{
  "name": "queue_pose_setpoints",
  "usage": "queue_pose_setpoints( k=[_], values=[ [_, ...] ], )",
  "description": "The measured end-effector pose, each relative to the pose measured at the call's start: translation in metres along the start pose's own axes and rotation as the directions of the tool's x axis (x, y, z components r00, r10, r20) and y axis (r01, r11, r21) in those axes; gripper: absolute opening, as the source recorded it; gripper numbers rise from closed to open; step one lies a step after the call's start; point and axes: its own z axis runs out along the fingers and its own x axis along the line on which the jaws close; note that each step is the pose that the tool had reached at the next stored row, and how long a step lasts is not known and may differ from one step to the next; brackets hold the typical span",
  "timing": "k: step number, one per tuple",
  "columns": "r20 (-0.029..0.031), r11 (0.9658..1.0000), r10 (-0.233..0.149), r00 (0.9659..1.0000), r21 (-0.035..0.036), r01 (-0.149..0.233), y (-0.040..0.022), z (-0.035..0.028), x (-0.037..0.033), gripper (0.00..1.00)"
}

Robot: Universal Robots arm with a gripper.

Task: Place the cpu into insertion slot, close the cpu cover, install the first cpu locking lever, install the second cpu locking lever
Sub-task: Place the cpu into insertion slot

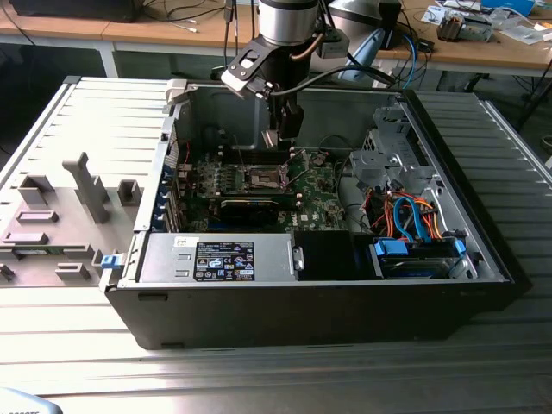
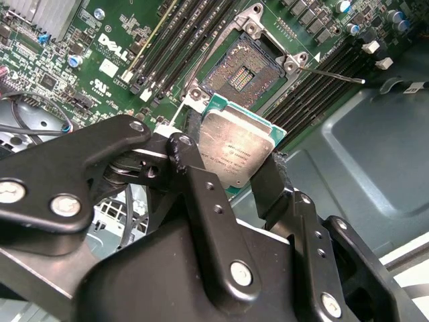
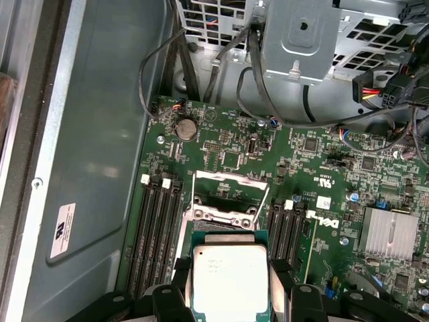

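My gripper (image 2: pixel 228 164) is shut on the cpu (image 2: pixel 236 142), a flat square chip with a pale silver top and a green rim. Black fingers (image 2: pixel 184 153) clamp two opposite edges. The chip hangs above the motherboard, close to the insertion slot (image 2: pixel 244 70), whose gold contact field lies bare. In the first wrist view the cpu (image 3: pixel 230 282) sits just short of the socket (image 3: pixel 224 213), and the cpu cover (image 3: pixel 231 180) stands swung up behind it. A thin locking lever (image 2: pixel 335 75) sticks out free beside the socket. In the exterior view the gripper (image 1: pixel 278 138) hovers over the socket (image 1: pixel 263 178).
Memory slots (image 3: pixel 155 228) flank the socket on both sides. A black card (image 1: pixel 250 205) lies across the board in front of the socket. A drive cage (image 1: pixel 388 164), orange and blue cables (image 1: pixel 414 216) and the case walls (image 1: pixel 302 310) close in around the board.
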Motion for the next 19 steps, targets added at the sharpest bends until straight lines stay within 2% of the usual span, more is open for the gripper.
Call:
queue_pose_setpoints(
  k=[19],
  values=[
    [0.0005,0.9999,0.015,0.9999,-0.0003,-0.015,0.0,0.0005,0.0,0.55]
  ],
)
